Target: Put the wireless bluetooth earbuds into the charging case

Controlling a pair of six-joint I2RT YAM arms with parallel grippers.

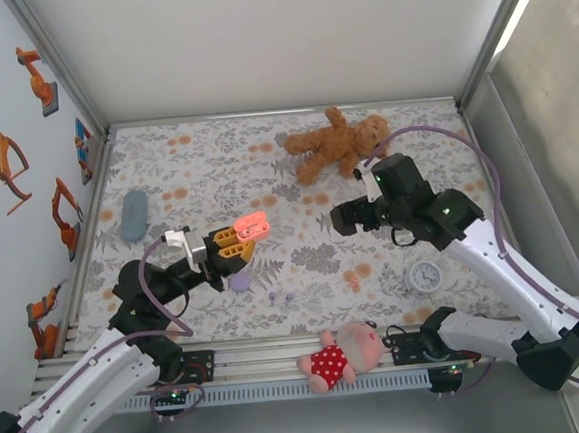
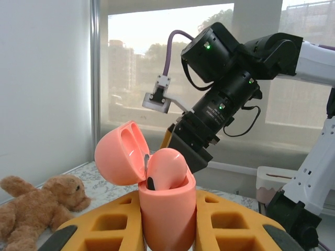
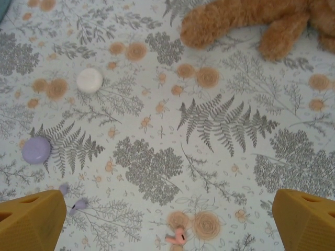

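Observation:
My left gripper (image 1: 233, 239) is shut on an open coral charging case (image 1: 251, 226), held up above the table's left middle. In the left wrist view the case (image 2: 167, 209) stands upright between the yellow fingers (image 2: 99, 225), its lid (image 2: 118, 154) tipped back, and one orange-pink earbud (image 2: 166, 166) sits in it. My right gripper (image 1: 340, 218) hangs open over the cloth, nothing between its fingertips (image 3: 31, 219). Another orange-pink earbud (image 3: 177, 238) lies on the cloth just below it. Two lilac earbuds (image 3: 78, 205) lie to the left, near a shut lilac case (image 3: 36, 150).
A white case (image 3: 89, 80) lies on the flowered cloth. A brown teddy bear (image 1: 336, 143) is at the back, a grey-blue pouch (image 1: 134, 215) at the left, a small white clock (image 1: 425, 276) at the right, and a doll in red (image 1: 341, 355) on the front rail.

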